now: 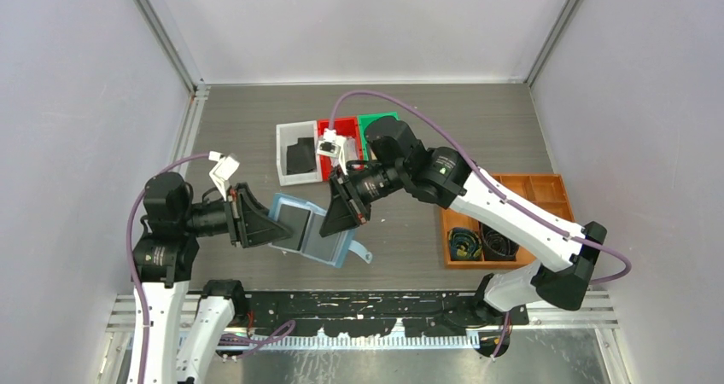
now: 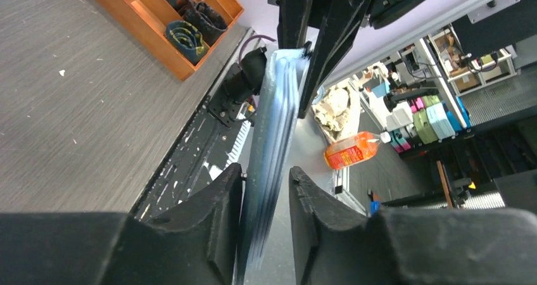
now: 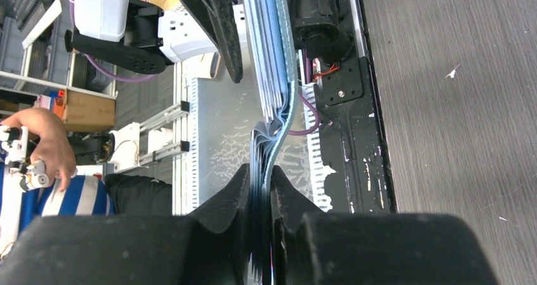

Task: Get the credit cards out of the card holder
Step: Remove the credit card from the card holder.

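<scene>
While the right gripper (image 3: 259,174) pinches the card holder (image 3: 272,44) tight, the left gripper (image 2: 266,171) brackets it loosely.

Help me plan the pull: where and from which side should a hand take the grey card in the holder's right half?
Its edge nearest the right hand, probably, pinched across both faces, coming edge-on from the right. The grey card lies flat in the open card holder, which is up off the table, with the left hand at the opposite edge.
</scene>
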Tool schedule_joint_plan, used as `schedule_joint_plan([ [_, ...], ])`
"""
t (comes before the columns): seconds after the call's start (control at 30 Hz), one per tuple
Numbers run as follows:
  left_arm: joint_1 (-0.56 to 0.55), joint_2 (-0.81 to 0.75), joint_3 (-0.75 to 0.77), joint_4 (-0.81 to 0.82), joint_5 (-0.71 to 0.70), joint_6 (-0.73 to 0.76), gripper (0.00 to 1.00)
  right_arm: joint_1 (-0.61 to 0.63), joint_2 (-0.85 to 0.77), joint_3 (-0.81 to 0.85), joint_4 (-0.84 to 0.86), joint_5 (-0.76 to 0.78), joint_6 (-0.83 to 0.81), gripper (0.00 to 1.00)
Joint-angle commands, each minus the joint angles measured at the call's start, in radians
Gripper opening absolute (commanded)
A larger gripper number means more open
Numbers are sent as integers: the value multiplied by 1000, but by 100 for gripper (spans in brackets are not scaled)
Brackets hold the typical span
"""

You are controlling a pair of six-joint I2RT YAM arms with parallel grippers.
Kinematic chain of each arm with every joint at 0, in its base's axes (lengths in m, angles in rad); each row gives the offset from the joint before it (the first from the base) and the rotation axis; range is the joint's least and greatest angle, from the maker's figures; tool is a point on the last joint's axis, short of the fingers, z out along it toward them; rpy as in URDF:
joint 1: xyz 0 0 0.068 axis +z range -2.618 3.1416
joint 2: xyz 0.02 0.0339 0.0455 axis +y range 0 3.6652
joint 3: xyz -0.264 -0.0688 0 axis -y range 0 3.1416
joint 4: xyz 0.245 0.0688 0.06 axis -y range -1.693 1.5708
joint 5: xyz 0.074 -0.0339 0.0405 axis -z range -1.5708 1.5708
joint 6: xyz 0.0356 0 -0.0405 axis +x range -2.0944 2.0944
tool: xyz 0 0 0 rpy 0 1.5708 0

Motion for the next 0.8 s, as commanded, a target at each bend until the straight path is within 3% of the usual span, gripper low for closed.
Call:
schedule_joint_plan([
  [0.0,2,-13,29,21,65,1,28,6,6,68,1,-14,-46,20],
  [0.13,2,-15,24,57,52,-29,10,5,8,66,7,-6,-51,45],
  [0.27,2,-22,30,52,-24,-10,6,-24,-35,51,2,140,-49,65],
  [0.43,2,-26,45,-8,-227,63,3,-136,-119,22,19,419,67,69],
  [0.53,3,-22,48,-23,-327,69,3,-149,-192,-31,95,504,137,61],
  [0.77,2,-10,32,9,-332,2,2,-118,-221,-265,584,224,544,56],
])
